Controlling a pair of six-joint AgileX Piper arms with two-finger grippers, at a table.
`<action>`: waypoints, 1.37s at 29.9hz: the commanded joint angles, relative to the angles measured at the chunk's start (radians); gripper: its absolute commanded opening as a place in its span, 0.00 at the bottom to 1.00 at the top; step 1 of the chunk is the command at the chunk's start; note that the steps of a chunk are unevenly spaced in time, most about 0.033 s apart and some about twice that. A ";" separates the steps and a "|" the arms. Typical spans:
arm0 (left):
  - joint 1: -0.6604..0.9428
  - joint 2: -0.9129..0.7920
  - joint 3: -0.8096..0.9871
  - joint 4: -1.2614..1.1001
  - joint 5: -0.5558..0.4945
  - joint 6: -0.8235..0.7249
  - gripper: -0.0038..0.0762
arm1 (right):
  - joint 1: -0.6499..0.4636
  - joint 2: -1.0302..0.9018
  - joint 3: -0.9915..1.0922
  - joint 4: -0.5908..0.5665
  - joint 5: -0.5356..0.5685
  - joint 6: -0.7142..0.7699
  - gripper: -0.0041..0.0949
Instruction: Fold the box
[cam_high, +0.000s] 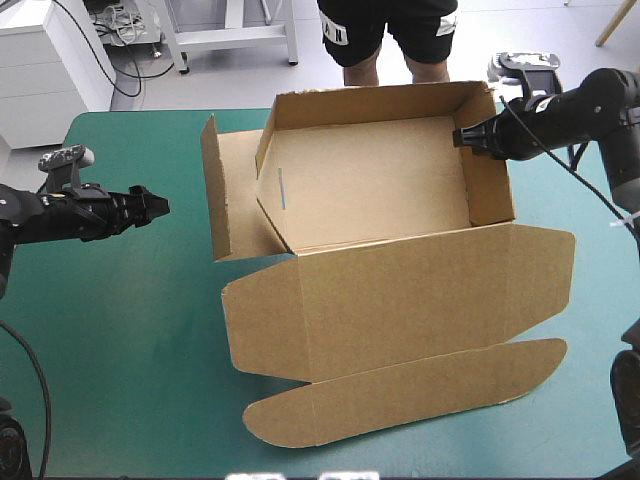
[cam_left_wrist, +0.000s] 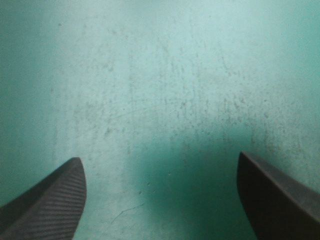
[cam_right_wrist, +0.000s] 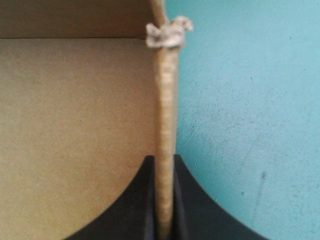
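Note:
The brown box (cam_high: 380, 190) stands mid-table as an open tray, its back and right walls raised, its left flap (cam_high: 228, 190) splayed outward and its lid (cam_high: 420, 300) lying flat toward the front. My right gripper (cam_high: 462, 138) is shut on the top edge of the right wall (cam_right_wrist: 165, 130), near the far right corner; the board's edge runs up between its black fingers (cam_right_wrist: 142, 200). My left gripper (cam_high: 160, 205) hovers over the bare teal-green cover (cam_left_wrist: 160, 90) to the left of the box, clear of the flap, with its fingers (cam_left_wrist: 55, 200) wide apart and nothing between them.
The lid's rounded tuck flap (cam_high: 400, 390) reaches toward the table's front edge. Bare cover lies on the left (cam_high: 120, 330) and beyond the box's right wall (cam_right_wrist: 250, 125).

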 joint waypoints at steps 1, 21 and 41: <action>-0.003 -0.030 -0.026 -0.156 -0.003 0.056 0.77 | -0.011 -0.073 -0.028 0.067 -0.038 -0.003 0.02; -0.003 -0.030 -0.026 -0.425 0.174 0.202 0.77 | 0.097 0.098 -0.028 0.169 -0.129 0.021 0.02; -0.003 -0.030 -0.026 -0.511 0.283 0.257 0.77 | 0.179 0.219 -0.028 0.166 -0.246 0.065 0.02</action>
